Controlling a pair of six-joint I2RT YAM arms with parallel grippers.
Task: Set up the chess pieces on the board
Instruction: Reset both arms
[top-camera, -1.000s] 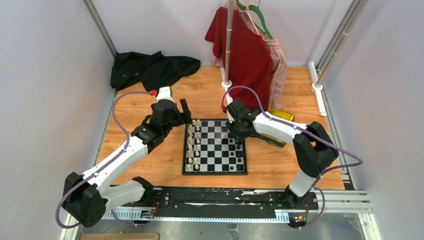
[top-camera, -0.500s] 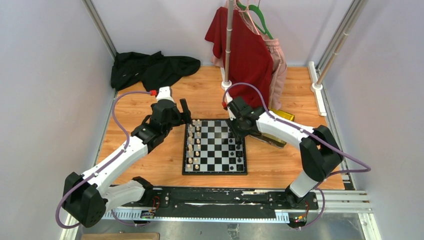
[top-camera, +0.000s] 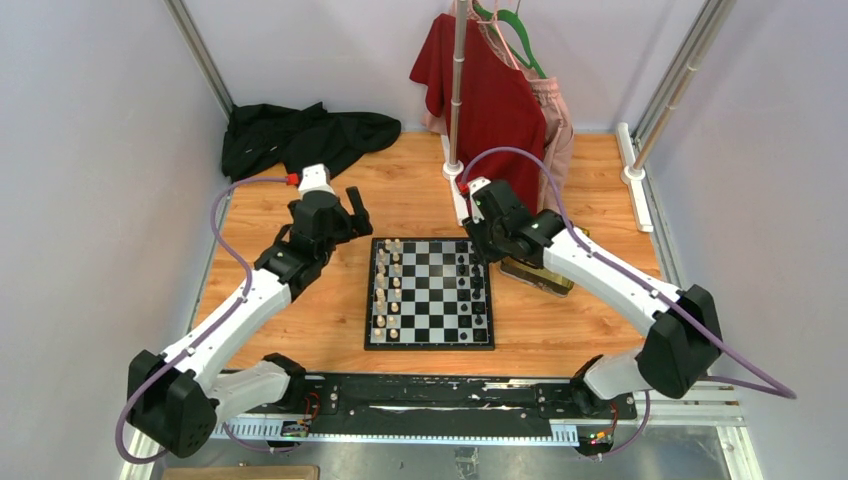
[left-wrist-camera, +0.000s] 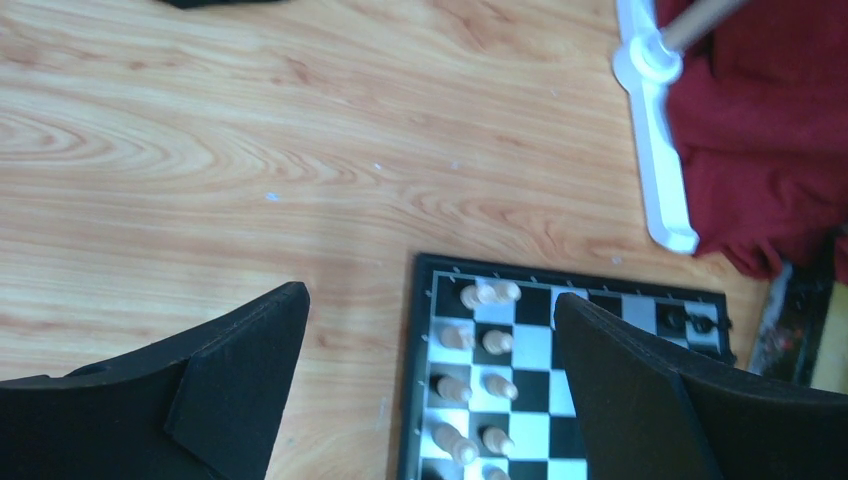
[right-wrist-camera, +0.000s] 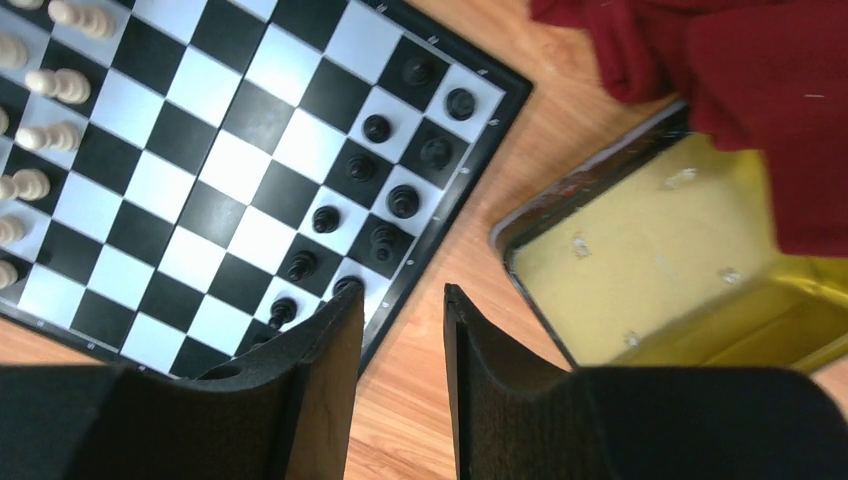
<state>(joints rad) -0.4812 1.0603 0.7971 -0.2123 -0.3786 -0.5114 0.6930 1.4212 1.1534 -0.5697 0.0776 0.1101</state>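
Left tool gapes wide, right tool narrowly, both empty: cream pieces and black pieces already line the board's opposite edges.

board | cream pieces left columns | black pieces right columns

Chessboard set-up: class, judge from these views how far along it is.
Done: cream pieces stand in two files along one edge of the board, black pieces along the opposite edge. In hand: nothing; left hand and right hand are both open and empty. Left: the visible part of the yellow tray is bare, so probably only checking placements.
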